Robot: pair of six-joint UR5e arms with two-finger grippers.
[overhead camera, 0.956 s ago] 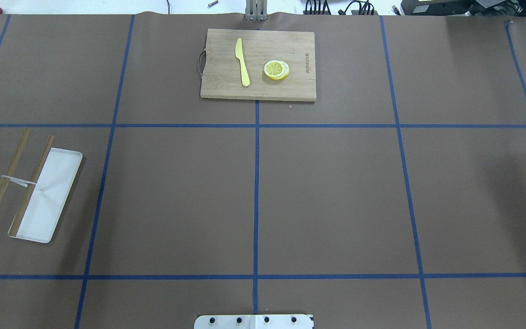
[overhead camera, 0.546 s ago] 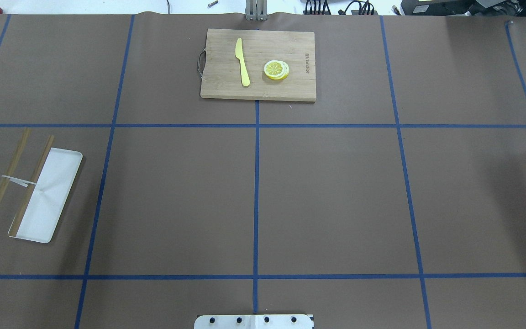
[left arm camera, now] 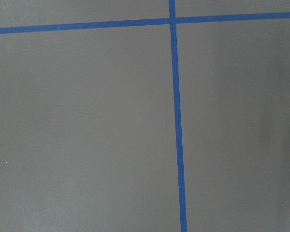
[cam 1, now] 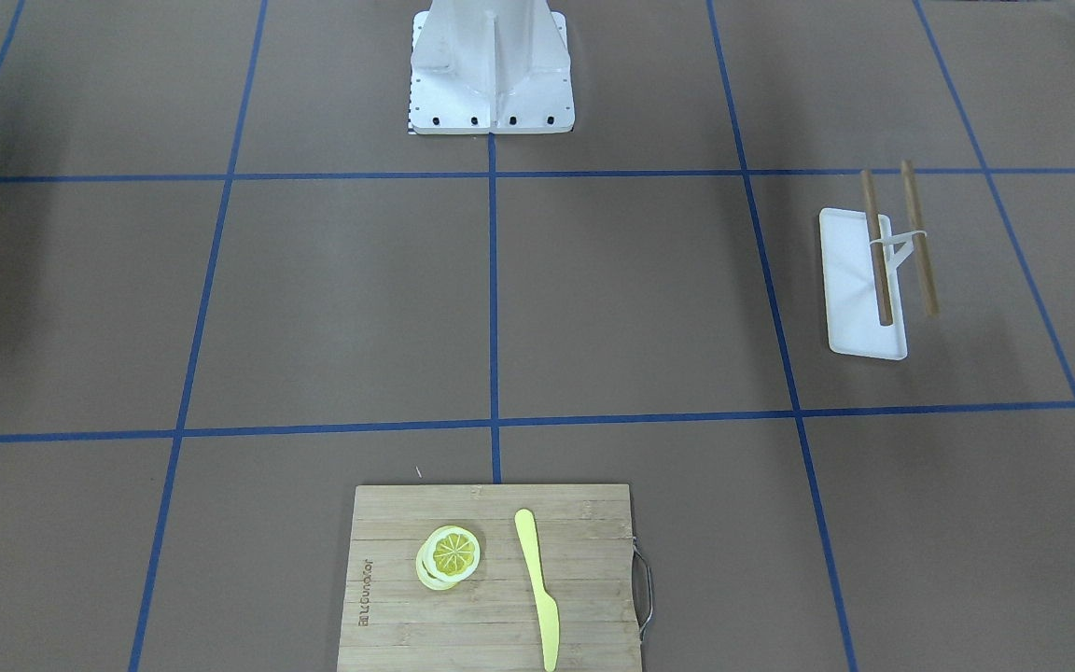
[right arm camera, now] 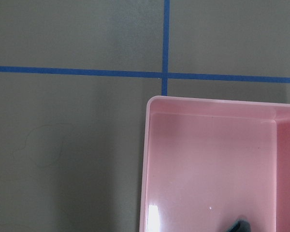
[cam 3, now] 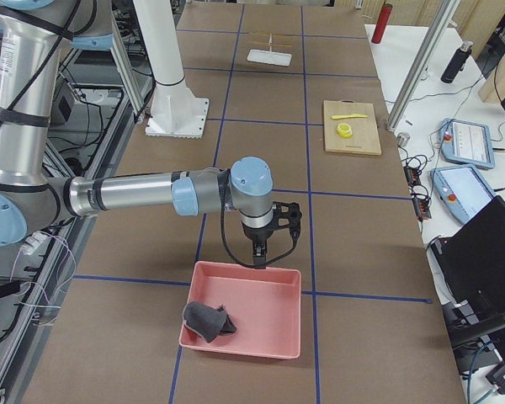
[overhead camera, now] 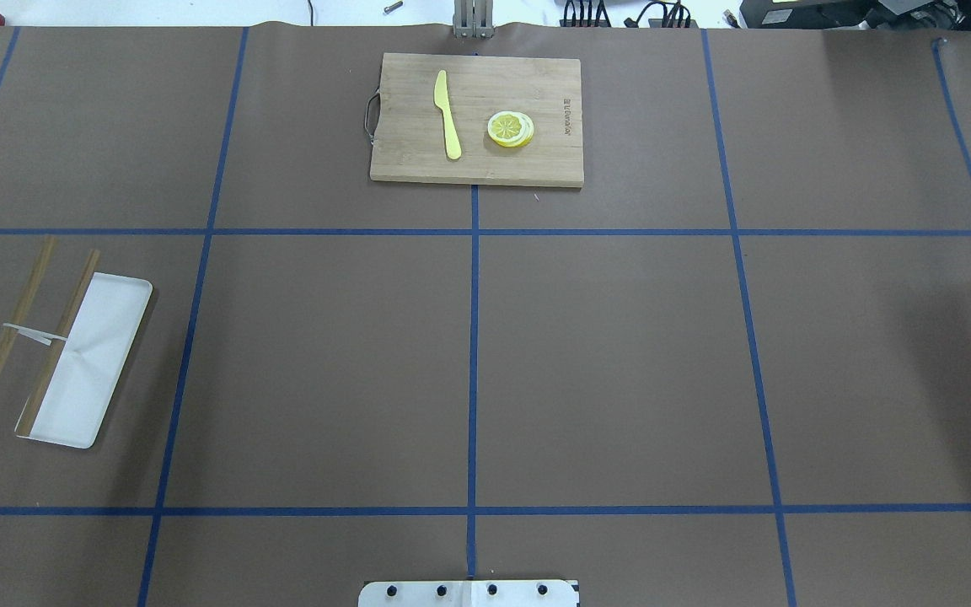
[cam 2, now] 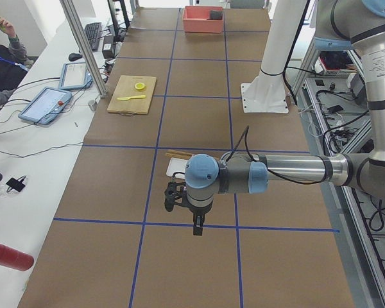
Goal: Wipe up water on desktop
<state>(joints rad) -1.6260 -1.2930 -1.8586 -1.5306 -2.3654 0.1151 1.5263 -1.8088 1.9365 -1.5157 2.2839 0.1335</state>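
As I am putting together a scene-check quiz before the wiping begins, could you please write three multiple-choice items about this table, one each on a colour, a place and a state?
1. What colour is the knife on the cutting board?
A. Black
B. Red
C. Yellow

2. Where does the dark cloth lie?
A. On the cutting board
B. In the pink bin
C. Under the knife

3. In what state is the cloth?
A. Crumpled, touched by no tool
B. Spread out flat
C. Hanging from a tool

Answers:
1 C: the overhead view shows the blade and handle all yellow.
2 B: the exterior right view shows it inside the bin.
3 A: it sits bunched up, while the right tool hangs apart from it near the bin's far rim.
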